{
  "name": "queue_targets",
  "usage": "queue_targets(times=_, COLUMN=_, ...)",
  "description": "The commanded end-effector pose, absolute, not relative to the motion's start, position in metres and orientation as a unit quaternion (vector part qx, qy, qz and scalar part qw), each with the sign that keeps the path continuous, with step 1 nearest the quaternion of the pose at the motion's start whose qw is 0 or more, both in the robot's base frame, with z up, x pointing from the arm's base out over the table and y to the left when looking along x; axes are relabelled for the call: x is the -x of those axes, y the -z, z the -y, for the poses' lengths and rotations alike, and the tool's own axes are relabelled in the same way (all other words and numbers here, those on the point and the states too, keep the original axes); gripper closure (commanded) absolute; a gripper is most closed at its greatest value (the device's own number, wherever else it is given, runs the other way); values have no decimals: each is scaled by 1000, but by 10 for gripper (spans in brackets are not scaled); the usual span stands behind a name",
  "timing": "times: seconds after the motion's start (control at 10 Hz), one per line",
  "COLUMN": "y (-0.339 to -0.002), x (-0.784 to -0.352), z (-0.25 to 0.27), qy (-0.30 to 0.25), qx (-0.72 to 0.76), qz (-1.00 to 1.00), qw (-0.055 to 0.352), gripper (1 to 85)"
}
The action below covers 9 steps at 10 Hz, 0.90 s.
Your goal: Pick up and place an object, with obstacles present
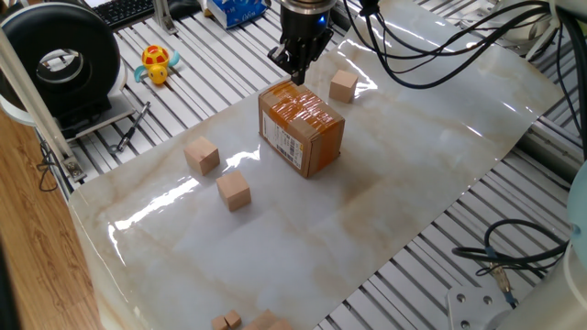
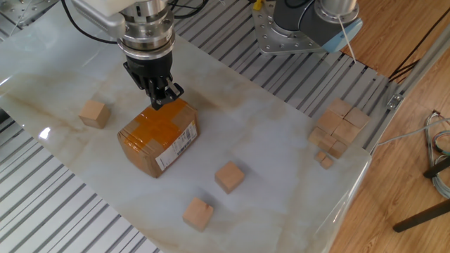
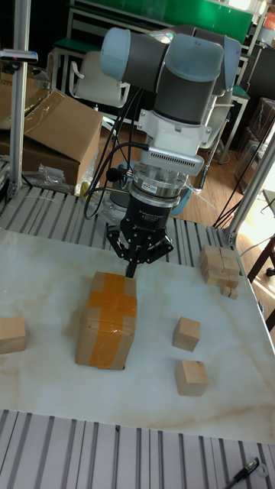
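Observation:
My gripper (image 1: 297,75) (image 2: 162,100) (image 3: 131,270) points straight down over the far top edge of the brown cardboard box (image 1: 303,128) (image 2: 158,135) (image 3: 107,309). Its fingers are shut and hold nothing. Orange tape crosses the box top and a barcode label is on its side. Three light-tan wooden cubes lie loose on the marble sheet. One cube (image 1: 342,85) (image 2: 93,113) (image 3: 11,335) sits beyond the box. The other two (image 1: 202,155) (image 1: 233,191) (image 2: 229,176) (image 2: 198,213) sit on its other side, apart from my gripper.
A pile of more wooden cubes (image 2: 337,126) (image 3: 221,269) sits at the sheet's corner. A yellow toy (image 1: 157,64) and a black reel (image 1: 64,60) lie off the sheet on the slatted table. Cables (image 1: 514,252) trail along the right edge.

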State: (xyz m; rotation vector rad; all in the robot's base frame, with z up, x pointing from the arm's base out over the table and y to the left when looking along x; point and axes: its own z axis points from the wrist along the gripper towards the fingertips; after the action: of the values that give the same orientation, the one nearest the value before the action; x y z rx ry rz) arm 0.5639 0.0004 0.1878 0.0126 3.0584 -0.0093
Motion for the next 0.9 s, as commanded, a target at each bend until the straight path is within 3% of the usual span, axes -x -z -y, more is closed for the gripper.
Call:
queue_targets(times=0.0, y=-189, x=-564, z=-3, qy=-3, qx=-8, qz=-999, qw=42, gripper=843)
queue_targets(times=0.8, y=-189, x=-564, z=-3, qy=-1, qx=-5, qz=-999, qw=41, gripper=843)
